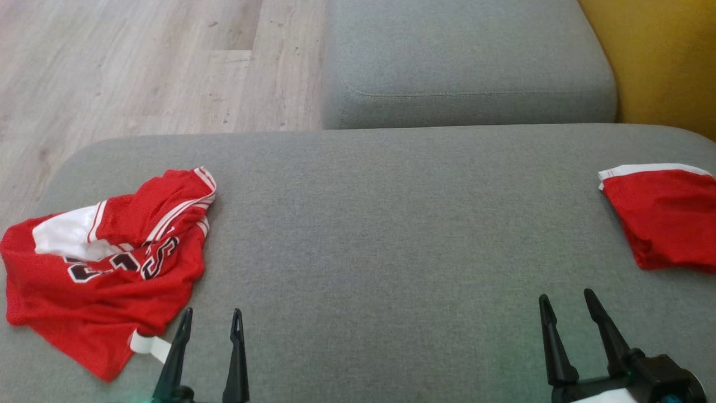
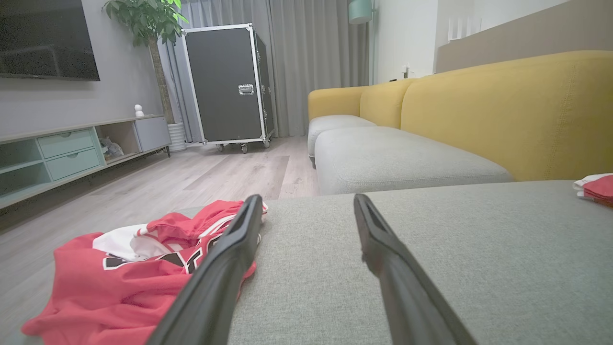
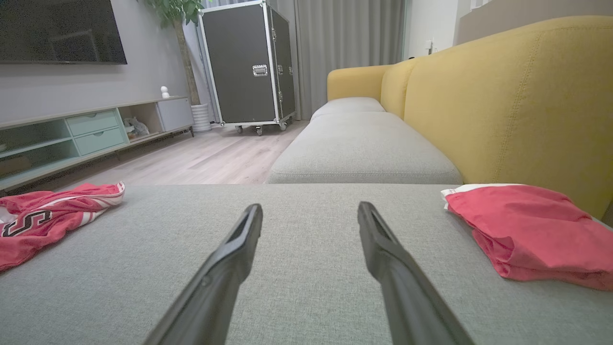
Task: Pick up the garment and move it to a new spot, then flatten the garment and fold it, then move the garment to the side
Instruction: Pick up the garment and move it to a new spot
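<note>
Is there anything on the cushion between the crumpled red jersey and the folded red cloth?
No: the head view shows bare grey cushion from jersey to folded cloth.

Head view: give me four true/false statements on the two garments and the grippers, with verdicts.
1. The red jersey lies crumpled at the left end of the grey cushion. True.
2. The left gripper is shut on the red jersey. False: its jaws stand open with nothing between them, at the jersey's near edge.
3. A second red garment lies at the cushion's right end. True.
4. The right gripper is touching the second red garment. False: it is open over bare cushion, apart from that garment.
</note>
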